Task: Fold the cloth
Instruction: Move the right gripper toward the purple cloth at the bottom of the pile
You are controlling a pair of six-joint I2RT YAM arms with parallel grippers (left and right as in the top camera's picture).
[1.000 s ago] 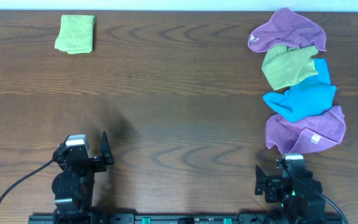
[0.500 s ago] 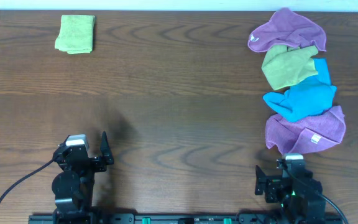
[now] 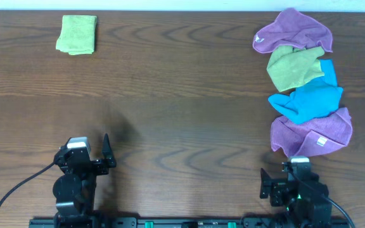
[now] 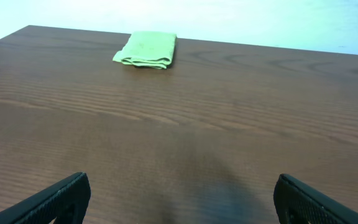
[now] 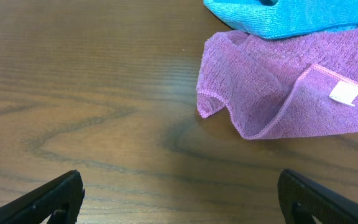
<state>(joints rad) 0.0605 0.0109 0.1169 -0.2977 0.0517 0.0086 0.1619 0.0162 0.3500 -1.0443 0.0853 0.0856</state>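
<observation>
Both fingers of your left tool (image 4: 179,202) stand spread wide apart, with only bare wood showing between them. Your right tool (image 5: 179,199) is spread just as wide and grips nothing. Each sits low at the near edge of your counter (image 3: 182,107), one toward either end.

The cloth (image 5: 272,93), the pinkish-mauve one, lies rumpled on the counter just ahead of your right tool and a little to its right, clear of the fingers. Its small white label (image 5: 345,93) faces up beside a stitched edge that is turned over on the right side. Its near-left corner curls up off the wood.

A bright blue cloth (image 3: 308,100) overlaps the far edge of the cloth. Past the blue one you have an olive-green cloth (image 3: 293,66), and farthest back a lilac-purple cloth (image 3: 293,31). Each overlaps the next, so the four make a crooked line down the right side of the counter.

Well apart from all that, in the far left corner, a light green cloth (image 4: 145,50) lies neatly folded, ahead of your left tool across a long stretch of wood.
</observation>
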